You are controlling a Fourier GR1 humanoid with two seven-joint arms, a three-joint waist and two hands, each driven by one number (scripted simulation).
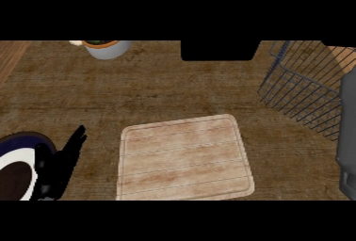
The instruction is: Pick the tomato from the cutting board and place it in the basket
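A bare cutting board [184, 157] is seen nearest, with the left hand [61, 162] resting beside it, fingers straight. Farther right stands the wire basket [303, 89]. The tomato is not visible; likely carried, with release over the basket next.

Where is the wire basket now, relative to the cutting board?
In the head view the wire basket stands at the right, up and right of the cutting board, apart from it.

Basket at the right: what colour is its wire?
Dark blue-grey wire basket, shown in the head view.
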